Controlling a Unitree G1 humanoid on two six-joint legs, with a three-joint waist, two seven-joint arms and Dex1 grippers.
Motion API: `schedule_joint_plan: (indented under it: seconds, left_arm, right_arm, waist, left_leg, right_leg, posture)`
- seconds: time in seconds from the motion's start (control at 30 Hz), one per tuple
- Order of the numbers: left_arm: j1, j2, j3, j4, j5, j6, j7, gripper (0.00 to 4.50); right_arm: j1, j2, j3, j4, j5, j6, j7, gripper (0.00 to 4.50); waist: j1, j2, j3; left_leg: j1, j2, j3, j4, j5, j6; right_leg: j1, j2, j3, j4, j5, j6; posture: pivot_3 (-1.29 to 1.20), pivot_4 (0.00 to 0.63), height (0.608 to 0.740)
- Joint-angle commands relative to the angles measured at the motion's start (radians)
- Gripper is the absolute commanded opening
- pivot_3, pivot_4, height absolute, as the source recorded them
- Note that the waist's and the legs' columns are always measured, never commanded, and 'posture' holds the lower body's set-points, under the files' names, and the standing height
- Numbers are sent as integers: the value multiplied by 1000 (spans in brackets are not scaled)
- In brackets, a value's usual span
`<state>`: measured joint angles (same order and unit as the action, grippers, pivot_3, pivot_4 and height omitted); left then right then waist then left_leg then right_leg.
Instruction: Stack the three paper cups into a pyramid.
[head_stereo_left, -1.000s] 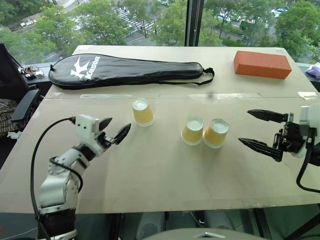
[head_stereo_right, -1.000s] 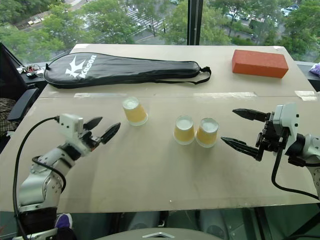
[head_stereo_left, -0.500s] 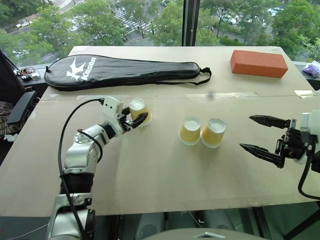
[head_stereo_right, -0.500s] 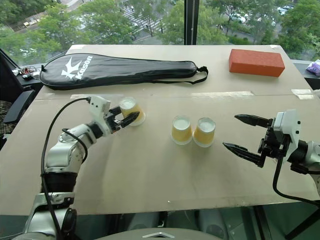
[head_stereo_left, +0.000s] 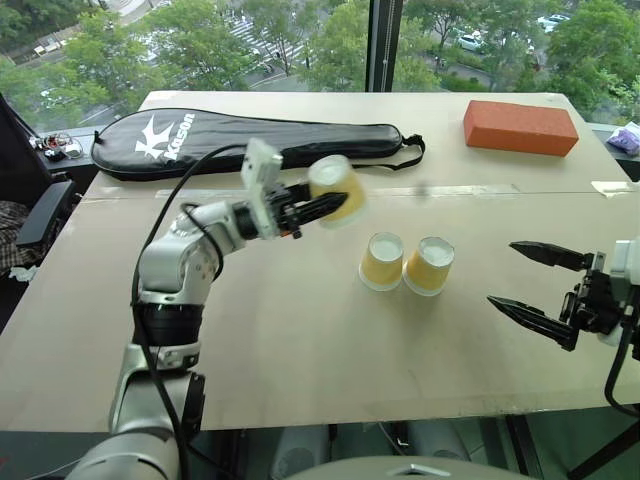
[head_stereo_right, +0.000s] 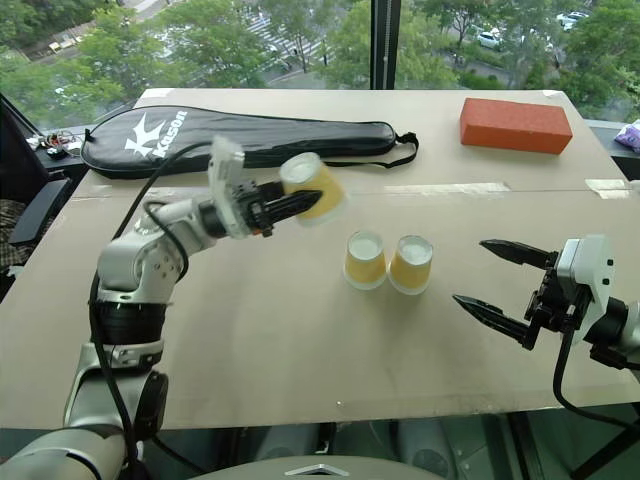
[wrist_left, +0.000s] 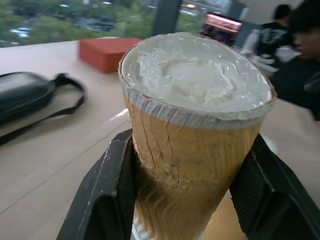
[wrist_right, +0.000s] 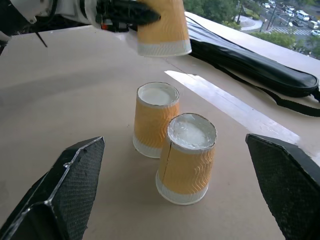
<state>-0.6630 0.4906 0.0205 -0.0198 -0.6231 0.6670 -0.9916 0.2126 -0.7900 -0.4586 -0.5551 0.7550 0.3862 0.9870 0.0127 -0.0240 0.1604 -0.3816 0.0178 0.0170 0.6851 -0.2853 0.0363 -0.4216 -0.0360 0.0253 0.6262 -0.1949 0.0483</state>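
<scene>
Up off the bench (head_stereo_left: 300, 340) went one small yellow-tan paper cup (head_stereo_left: 337, 189), pinched in the left pincer (head_stereo_left: 322, 206). Two matching cups (head_stereo_left: 382, 261) stand touching, just below and beyond its tips. No pyramid yet; the right pincer (head_stereo_left: 532, 282) waits spread wide.

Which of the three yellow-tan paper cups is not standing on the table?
The yellow-tan paper cup clamped in the left tool, lifted clear of the table. The other two cups stand upside down, side by side.
</scene>
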Motion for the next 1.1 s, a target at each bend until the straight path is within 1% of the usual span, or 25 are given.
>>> schedule_joint_plan:
  seconds: [0.03, 0.13, 0.23, 0.33, 0.6, 0.87, 1.03, 1.1]
  left_arm:
    - [-76, -20, -69, -30, -25, 43, -58, 2045]
    - [-115, -36, -113, -2, -3, 44, -82, 2045]
    - [-136, -37, -174, 36, 50, 7, -121, 2045]
    - [-150, -44, -208, 67, 87, -25, -147, 2045]
    - [-172, -80, -249, 127, 156, -92, -184, 2045]
    - [-201, -141, -283, 195, 218, -130, -185, 2045]
    - [-210, -165, -290, 232, 258, -149, -174, 2045]
    - [-209, -177, -296, 229, 265, -147, -170, 2045]
  right_arm:
    - [17, 8, -44, -45, 8, -20, -14, 4500]
    - [37, 19, -51, -64, 7, -21, -28, 4500]
    - [66, 30, -62, -88, 7, -23, -42, 4500]
    - [91, 40, -72, -108, 7, -24, -53, 4500]
    - [143, 55, -96, -150, 15, -23, -77, 4500]
    - [163, 46, -123, -162, 29, -13, -83, 4500]
    - [153, 19, -162, -127, 41, -10, -53, 4500]
    - [135, -7, -194, -83, 65, -3, -22, 4500]
  waist:
    - [-1, 0, 0]
    - [-4, 0, 0]
    - [-4, 0, 0]
    - [-2, 0, 0]
    - [0, 0, 0]
    - [0, 0, 0]
    - [1, 0, 0]
    - [0, 0, 0]
  left_leg:
    - [0, 0, 0, 0, 0, 0]
    - [1, 0, -1, 0, 0, 0]
    - [1, 1, -1, -1, 0, 0]
    - [1, 1, -1, -1, 0, 0]
    - [0, 0, 0, 0, 0, 0]
    - [0, 0, 0, 0, 0, 0]
    - [0, 0, 0, 0, 0, 0]
    - [0, 0, 0, 0, 0, 0]
  right_leg:
    - [0, 0, 0, 0, 0, 0]
    - [0, 2, 0, 0, 0, 0]
    - [0, 2, 0, 1, -1, 0]
    - [0, 2, 0, 1, -2, -1]
    - [0, 2, 1, 0, -2, -1]
    - [0, 2, 1, 0, -3, -1]
    - [0, 2, 1, 0, -3, -1]
    - [0, 2, 1, 0, -3, -1]
  posture:
    - [0, 150, 740]
    - [0, 150, 740]
    - [0, 150, 740]
    - [0, 150, 740]
    - [0, 150, 740]
    - [0, 150, 740]
    - [0, 150, 740]
    - [0, 150, 740]
